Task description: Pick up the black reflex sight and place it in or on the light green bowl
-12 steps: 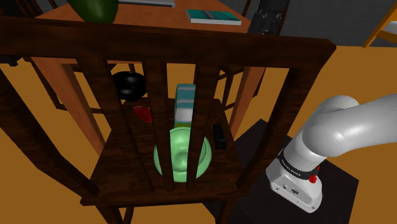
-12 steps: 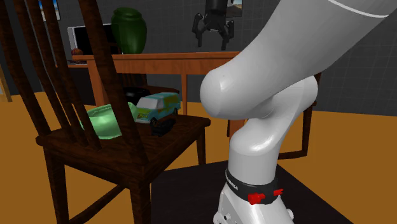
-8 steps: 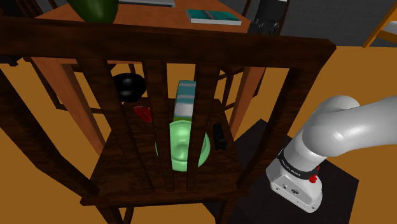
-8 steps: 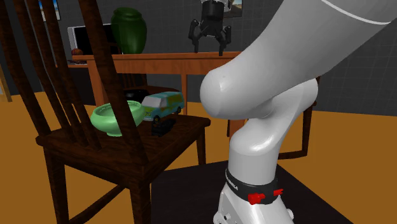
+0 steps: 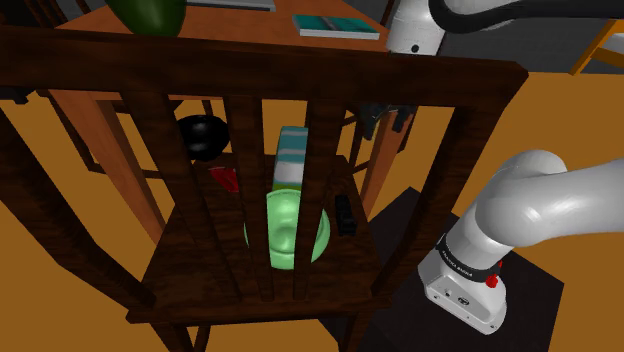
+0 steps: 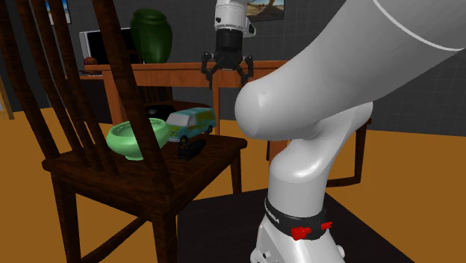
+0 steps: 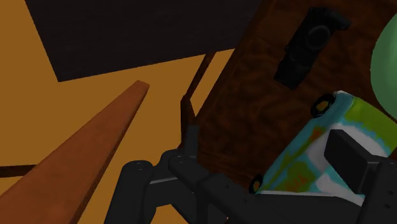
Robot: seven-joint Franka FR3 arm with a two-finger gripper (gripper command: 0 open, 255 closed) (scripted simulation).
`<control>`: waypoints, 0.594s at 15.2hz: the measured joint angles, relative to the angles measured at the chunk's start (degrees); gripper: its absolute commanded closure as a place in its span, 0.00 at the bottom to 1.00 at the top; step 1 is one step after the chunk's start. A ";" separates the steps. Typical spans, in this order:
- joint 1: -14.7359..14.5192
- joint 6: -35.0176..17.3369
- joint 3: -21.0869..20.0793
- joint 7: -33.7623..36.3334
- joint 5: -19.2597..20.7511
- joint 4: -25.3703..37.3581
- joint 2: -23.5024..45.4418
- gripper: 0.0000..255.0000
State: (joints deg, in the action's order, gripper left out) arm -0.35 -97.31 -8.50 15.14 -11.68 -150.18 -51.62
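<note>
The black reflex sight lies on the dark wooden chair seat, near the edge at the shoulder view's right, just beside the light green bowl. In the second exterior view the sight rests in front of a toy van, with the bowl standing upright to its left. My gripper hangs open and empty above the seat, well over the van. The wrist view looks down on the sight, the van and the bowl's rim, all beyond my gripper.
Chair back slats stand between the shoulder camera and the seat. A black bowl and a small red item sit at the seat's far side. Behind is a wooden table with a green vase and a book.
The gripper has come down towards the chair, moving left in the second exterior view. The bowl, tilted in the earliest frames, now stands upright and still.
</note>
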 measured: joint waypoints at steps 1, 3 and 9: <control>-0.31 -0.81 -1.31 1.83 -1.05 -1.80 -1.07 0.00; -0.97 -3.32 -4.48 5.74 -3.47 -4.03 -0.96 0.00; -3.13 -13.36 -14.13 16.53 -11.00 -10.69 1.96 0.00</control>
State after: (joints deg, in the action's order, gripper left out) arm -3.48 -110.68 -22.63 31.66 -22.68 -160.87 -49.66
